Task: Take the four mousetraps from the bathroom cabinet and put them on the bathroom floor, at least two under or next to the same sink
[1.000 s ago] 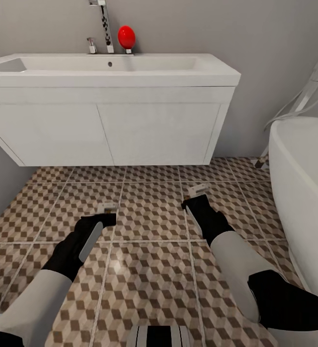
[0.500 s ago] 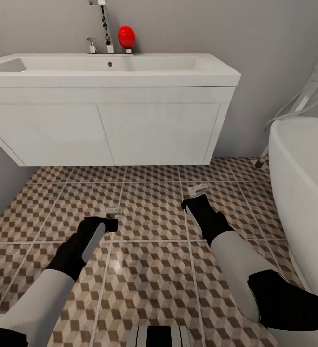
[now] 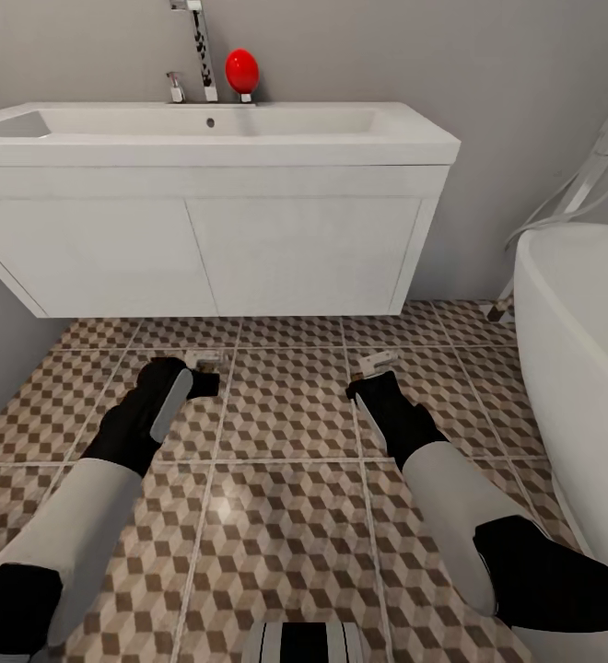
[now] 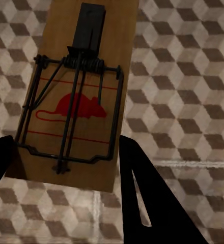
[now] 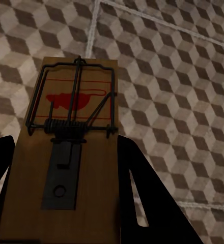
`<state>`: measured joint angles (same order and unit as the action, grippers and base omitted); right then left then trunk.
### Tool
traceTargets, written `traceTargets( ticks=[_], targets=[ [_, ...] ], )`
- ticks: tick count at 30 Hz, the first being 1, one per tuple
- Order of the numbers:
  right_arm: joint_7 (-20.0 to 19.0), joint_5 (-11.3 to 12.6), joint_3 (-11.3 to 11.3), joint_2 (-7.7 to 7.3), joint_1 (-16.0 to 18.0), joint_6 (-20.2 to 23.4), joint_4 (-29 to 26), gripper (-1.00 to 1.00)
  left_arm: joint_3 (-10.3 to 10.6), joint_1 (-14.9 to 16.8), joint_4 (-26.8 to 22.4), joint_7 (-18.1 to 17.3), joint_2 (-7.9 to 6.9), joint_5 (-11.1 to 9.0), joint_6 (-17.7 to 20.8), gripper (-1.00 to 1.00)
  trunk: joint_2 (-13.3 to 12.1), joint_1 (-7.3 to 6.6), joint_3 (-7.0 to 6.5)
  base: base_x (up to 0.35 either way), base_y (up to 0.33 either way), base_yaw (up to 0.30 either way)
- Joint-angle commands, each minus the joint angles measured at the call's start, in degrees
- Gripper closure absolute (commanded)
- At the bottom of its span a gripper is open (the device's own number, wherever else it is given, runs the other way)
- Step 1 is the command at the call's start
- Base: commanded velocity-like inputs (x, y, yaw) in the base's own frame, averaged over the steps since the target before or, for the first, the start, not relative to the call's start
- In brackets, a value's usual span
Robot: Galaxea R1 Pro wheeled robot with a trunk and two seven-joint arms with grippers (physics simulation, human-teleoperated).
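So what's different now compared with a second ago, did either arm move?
The left gripper, shut on a mousetrap, has moved forward toward the sink, carrying the trap closer to the vanity's front edge above the bathroom floor. The right gripper stayed where it was, shut on the other mousetrap. Nothing was let go, and the sink and bathtub are unchanged.
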<state>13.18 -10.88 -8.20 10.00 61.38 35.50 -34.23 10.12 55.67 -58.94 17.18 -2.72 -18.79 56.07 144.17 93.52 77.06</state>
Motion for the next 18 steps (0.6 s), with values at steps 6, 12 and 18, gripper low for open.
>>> traceTargets(
  ticks=[6, 12, 18],
  targets=[
    [0.1, -0.1, -0.1, 0.0, 0.0, 0.4, -0.1, 1.0, 0.2, 0.5, 10.1, 0.2, -0.33, -0.3, -6.9, 1.0, 0.0, -0.01, 0.04, 0.0, 0.0, 0.0],
    [0.1, -0.1, -0.2, 0.0, 0.0, 0.3, -0.5, 1.0, 0.6, 0.5, 12.2, -0.3, -1.55, -0.4, -13.1, 1.0, 0.0, -0.01, 0.04, 0.0, 0.0, 0.0],
    [0.1, -0.1, -0.2, 0.0, 0.0, 0.0, -0.7, 1.0, 0.8, 0.6, 12.6, -0.3, -1.83, -0.4, -13.7, 1.0, 0.0, -0.01, 0.04, 0.0, 0.0, 0.0]
  ],
)
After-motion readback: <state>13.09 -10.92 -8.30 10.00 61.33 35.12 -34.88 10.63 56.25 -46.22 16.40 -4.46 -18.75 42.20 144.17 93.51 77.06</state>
